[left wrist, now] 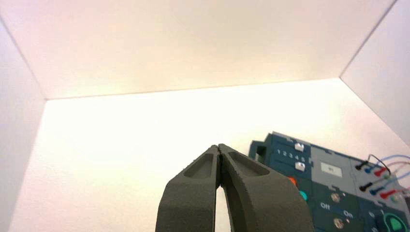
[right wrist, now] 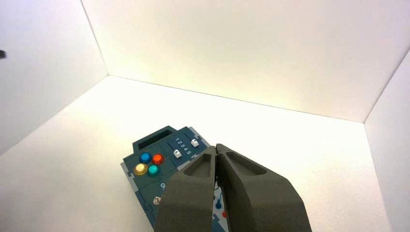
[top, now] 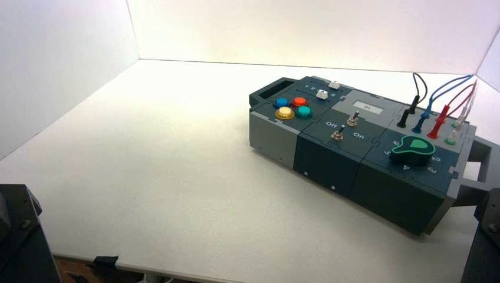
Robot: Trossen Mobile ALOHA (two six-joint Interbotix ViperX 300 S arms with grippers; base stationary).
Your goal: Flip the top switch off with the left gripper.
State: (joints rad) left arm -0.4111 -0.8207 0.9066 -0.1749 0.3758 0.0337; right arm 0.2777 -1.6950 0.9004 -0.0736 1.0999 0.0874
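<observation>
The top switch point(top: 352, 119) is a small silver toggle on the dark box point(top: 330, 162), just in front of the grey white-labelled panel point(top: 370, 107). Its twin point(top: 338, 134) stands nearer the front edge, with "Off" and "On" print to either side. In the left wrist view the top switch point(left wrist: 334, 197) shows small at the right, far beyond my left gripper point(left wrist: 219, 147), which is shut and empty over bare table left of the box. My right gripper point(right wrist: 216, 147) is shut and empty, held up in front of the box. It hides the top switch in that view.
The box also bears four coloured buttons point(top: 293, 107), two white sliders point(top: 322, 94), a green knob point(top: 413, 147) and plugged wires point(top: 436, 118). White walls enclose the table. The left arm point(top: 17, 236) and right arm point(top: 484, 236) sit at the near corners.
</observation>
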